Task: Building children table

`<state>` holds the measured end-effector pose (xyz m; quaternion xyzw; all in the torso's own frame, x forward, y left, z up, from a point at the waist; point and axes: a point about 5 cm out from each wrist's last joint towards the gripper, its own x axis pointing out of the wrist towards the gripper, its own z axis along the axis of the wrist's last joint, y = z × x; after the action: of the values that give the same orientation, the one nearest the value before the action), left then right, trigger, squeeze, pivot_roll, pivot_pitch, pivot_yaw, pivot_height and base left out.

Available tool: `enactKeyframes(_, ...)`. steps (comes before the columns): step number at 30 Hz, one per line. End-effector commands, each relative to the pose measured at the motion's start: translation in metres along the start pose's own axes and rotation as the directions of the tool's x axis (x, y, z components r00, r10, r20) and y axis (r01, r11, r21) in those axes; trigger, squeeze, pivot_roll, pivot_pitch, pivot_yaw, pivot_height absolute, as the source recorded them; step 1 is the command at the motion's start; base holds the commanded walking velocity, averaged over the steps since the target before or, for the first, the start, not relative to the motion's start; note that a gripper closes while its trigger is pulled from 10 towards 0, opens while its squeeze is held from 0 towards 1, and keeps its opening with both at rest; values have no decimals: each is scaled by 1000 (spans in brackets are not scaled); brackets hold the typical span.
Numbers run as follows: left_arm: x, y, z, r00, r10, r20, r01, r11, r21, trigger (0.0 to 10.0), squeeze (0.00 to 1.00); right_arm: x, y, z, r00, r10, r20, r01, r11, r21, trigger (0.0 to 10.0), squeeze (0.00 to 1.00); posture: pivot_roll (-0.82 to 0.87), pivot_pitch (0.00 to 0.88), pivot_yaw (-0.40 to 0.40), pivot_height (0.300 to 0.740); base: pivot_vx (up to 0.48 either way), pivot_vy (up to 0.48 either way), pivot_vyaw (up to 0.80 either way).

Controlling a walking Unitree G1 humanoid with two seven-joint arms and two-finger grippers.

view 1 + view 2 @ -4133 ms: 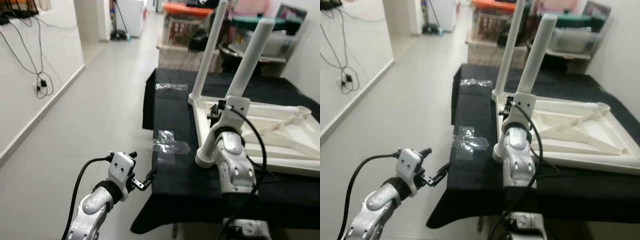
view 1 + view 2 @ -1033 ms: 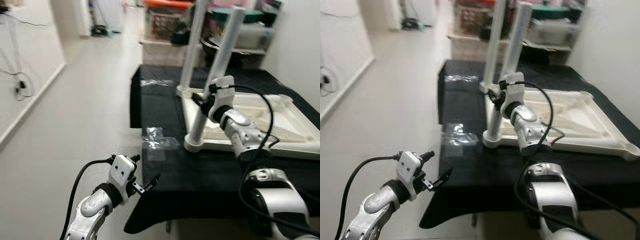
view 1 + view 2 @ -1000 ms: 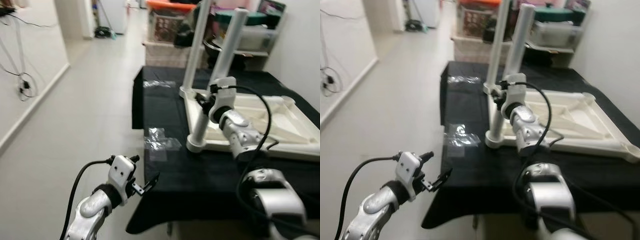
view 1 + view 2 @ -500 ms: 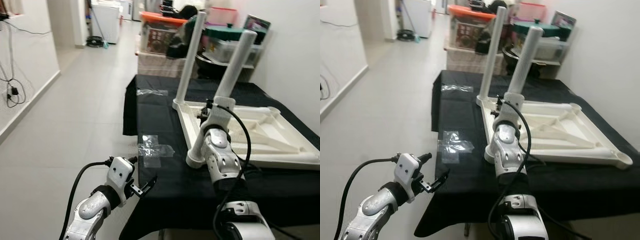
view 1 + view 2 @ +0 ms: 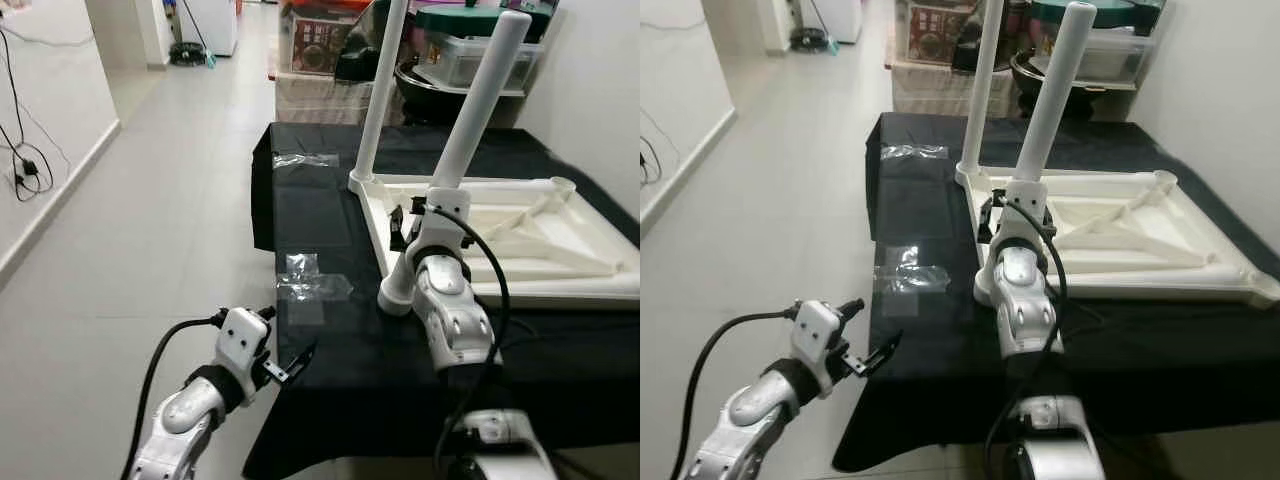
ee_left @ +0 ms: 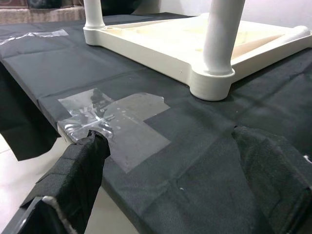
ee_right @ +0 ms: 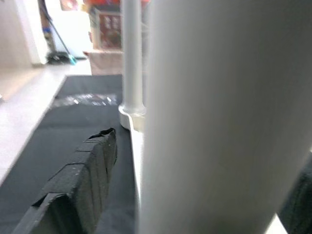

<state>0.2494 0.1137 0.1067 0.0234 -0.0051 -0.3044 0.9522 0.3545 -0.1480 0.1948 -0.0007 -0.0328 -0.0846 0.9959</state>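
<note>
Left eye view: black-draped counter (image 5: pixel 330 200) carries the upturned white plastic children's table frame (image 5: pixel 520 235). Near white leg (image 5: pixel 470 120) now stands straight in its corner socket; right gripper (image 5: pixel 405 222) jaws straddle it, apparently clamped. Left gripper (image 5: pixel 292 364) jaws open, off the counter edge. Two legs remain.

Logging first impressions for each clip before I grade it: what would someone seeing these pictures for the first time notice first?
An upside-down white children's table lies on a black-covered surface, two of its legs standing up at the corners nearest the robot's left. The right gripper is at the nearer leg, a black finger on either side of it. Lower down, the left gripper hovers open at the black cloth's edge, near crumpled clear plastic wrap.
</note>
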Motion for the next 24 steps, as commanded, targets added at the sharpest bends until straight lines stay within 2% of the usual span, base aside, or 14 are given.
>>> enactKeyframes(1,-2,-1,0,1000,4,-1,-4,1000,0,10000,0,-8,-4,10,997,42,70,-43,999,14,10000,1000,42,0,-108,740,0,0,0)
enactKeyframes(4,-3,0,1,1000,14,7,-14,1000,10,10000,0,-18,-8,16,990,88,110,-89,996,3,10000,1000,37,0,-105,740,0,0,0)
enactKeyframes(7,-4,4,1,998,65,8,-65,998,23,10000,0,-41,-14,11,971,209,112,-207,978,-27,10000,1000,23,0,-97,740,0,0,0)
enactKeyframes(8,-4,4,1,998,65,8,-65,998,23,10000,0,-41,-14,11,971,209,112,-207,978,-27,10000,1000,23,0,-97,740,0,0,0)
enactKeyframes(10,-3,11,4,991,129,27,-130,991,37,10000,0,-56,-17,4,954,283,96,-280,959,-50,10000,1000,16,0,-92,740,0,0,0)
enactKeyframes(11,-3,11,4,991,129,27,-130,991,37,10000,0,-56,-17,4,954,283,96,-280,959,-50,10000,1000,16,0,-92,740,0,0,0)
enactKeyframes(14,-6,20,11,974,219,57,-221,974,42,10000,0,-75,-25,-5,926,375,36,-372,926,-68,10000,1000,6,0,-81,740,0,0,0)
enactKeyframes(17,-9,24,14,959,274,76,-277,960,36,10000,0,-80,-32,-13,927,375,-25,-375,919,-124,10000,1000,8,0,-80,740,0,0,0)
enactKeyframes(19,-9,24,14,959,274,76,-277,960,36,10000,0,-80,-32,-13,927,375,-25,-375,919,-124,10000,1000,8,0,-80,740,0,0,0)
enactKeyframes(20,-10,26,15,952,295,82,-299,954,39,10000,0,-79,-39,-19,939,337,-76,-345,924,-164,10000,78,11,0,-80,740,0,0,0)
enactKeyframes(21,-10,26,16,947,310,87,-314,948,40,10000,0,-76,-46,-27,953,274,-129,-294,937,-187,10000,0,16,0,-80,740,0,0,0)
enactKeyframes(22,-10,27,17,944,318,93,-323,946,41,10000,0,-71,-54,-34,962,199,-185,-239,943,-230,10000,0,17,0,-80,740,0,0,0)
enactKeyframes(23,-10,27,17,944,318,93,-323,946,41,10000,0,-71,-54,-34,962,199,-185,-239,943,-230,10000,0,17,0,-80,740,0,0,0)
enactKeyframes(24,-11,27,18,940,327,99,-332,942,41,10000,0,-67,-58,-40,963,147,-226,-203,947,-248,10000,0,18,0,-80,740,0,0,0)
